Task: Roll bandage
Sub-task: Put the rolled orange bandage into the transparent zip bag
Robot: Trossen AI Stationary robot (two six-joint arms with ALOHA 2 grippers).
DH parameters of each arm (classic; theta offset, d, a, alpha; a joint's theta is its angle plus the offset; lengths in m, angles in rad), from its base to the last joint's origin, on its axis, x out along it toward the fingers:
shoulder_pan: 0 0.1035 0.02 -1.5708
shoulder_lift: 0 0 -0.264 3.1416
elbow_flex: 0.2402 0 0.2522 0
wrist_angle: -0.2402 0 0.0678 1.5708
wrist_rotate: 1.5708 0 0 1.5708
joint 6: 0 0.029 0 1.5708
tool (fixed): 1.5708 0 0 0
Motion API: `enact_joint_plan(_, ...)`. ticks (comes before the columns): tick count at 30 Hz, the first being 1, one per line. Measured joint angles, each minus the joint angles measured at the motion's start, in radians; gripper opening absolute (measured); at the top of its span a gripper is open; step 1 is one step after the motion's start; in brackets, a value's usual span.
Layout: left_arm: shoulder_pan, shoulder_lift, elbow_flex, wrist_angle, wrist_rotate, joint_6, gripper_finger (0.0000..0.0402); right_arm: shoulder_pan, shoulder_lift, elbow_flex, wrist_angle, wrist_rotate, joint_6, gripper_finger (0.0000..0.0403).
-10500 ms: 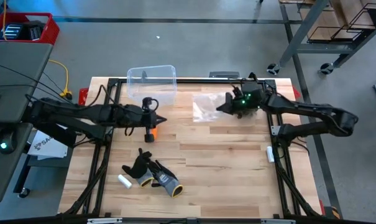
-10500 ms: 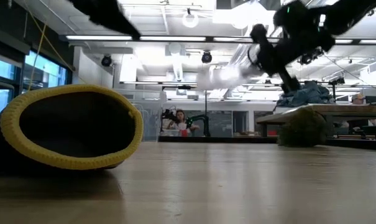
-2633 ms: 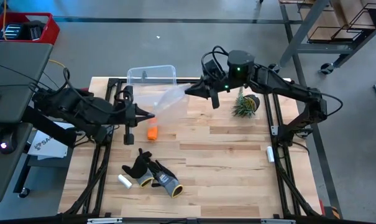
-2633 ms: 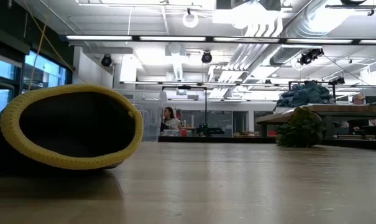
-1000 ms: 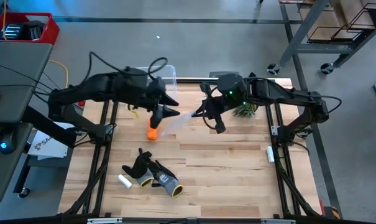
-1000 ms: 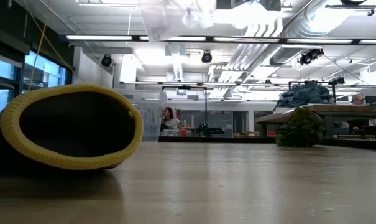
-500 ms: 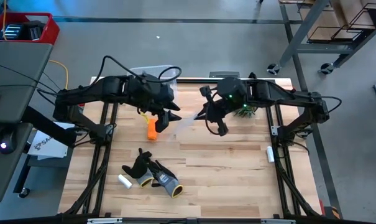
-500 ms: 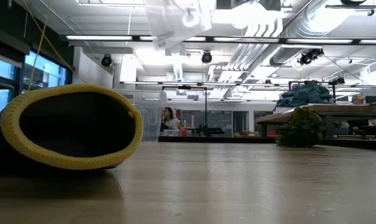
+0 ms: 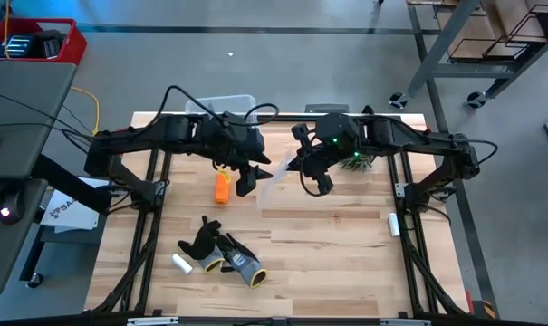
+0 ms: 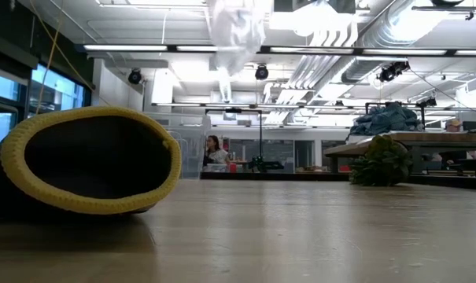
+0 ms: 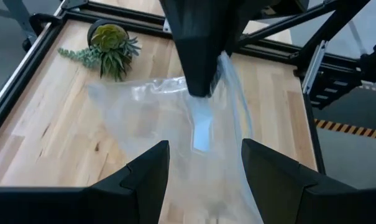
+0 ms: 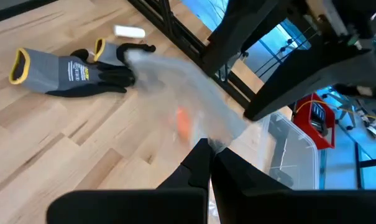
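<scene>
The orange bandage (image 9: 222,187), a stubby roll, lies on the wooden table left of centre; through the plastic it shows as an orange blur (image 12: 183,124). My right gripper (image 9: 298,168) is shut on a clear plastic bag (image 9: 272,179) above the table's middle. My left gripper (image 9: 248,178) is open just left of the bag. In the left wrist view its fingers (image 11: 147,180) stand on either side of the bag (image 11: 175,124). My right gripper pinches the bag's upper edge (image 12: 216,144) between its two shut fingers, coming slanting down from the table's right side. The bag hangs below the fingers, slack and clear of the table (image 10: 234,31). My left gripper: whether its open fingers touch the bag, I cannot tell.
A pair of grey, black and yellow gloves (image 9: 226,254) and a small white cylinder (image 9: 181,263) lie near the front left. A clear plastic bin (image 9: 221,106) stands at the far edge. A small green plant (image 9: 357,161) sits under the right arm.
My left gripper has moved up and toward the table's right, up to the bag, opening. My right gripper has risen, moved sideways and rolled at the wrist. The bag has swung from spread wide to hanging narrower below it.
</scene>
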Motion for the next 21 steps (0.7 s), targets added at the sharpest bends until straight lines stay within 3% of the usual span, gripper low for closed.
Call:
enact_joint_plan(16, 0.000, -0.009, 0.000, 0.007, -0.003, 0.027, 0.0198, -0.014, 0.000, 0.000, -0.005, 0.036, 0.024, 0.0000)
enact_joint_plan(21, -0.015, -0.026, 0.002, 0.013, -0.078, 0.064, 0.0197, -0.014, 0.000, 0.000, -0.010, 0.036, 0.030, 0.0000)
